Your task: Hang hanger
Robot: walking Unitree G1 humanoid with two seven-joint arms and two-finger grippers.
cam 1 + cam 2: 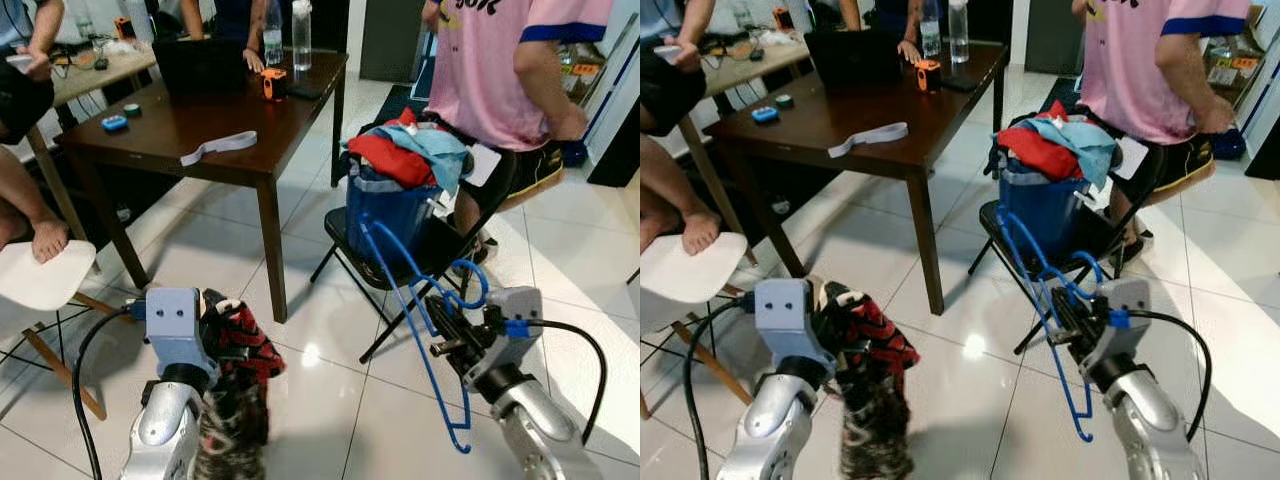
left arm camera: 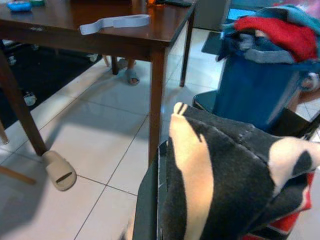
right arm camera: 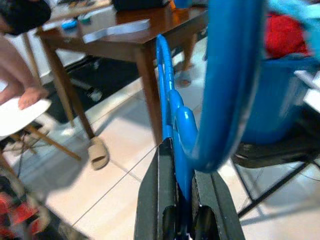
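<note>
A: Right gripper (image 3: pixel 182 220)?
B: Pinching blue plastic hanger (image 1: pixel 430 330) at 4 o'clock, before the blue laundry basket (image 1: pixel 395 205) on the folding chair (image 1: pixel 345 240).
A: Left gripper (image 1: pixel 225 320)?
B: Clamped on a black-red-cream patterned garment (image 1: pixel 235 380), 7 o'clock, near the brown table (image 1: pixel 200 130).

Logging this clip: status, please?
Right gripper shut on blue hanger. Left gripper shut on patterned garment. Laundry basket on chair ahead.

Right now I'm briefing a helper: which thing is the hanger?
Find the blue laundry bin heaped with clothes on the black folding chair. In front of it the right gripper grips a blue hanger, the lone thin plastic frame with a hook.
</note>
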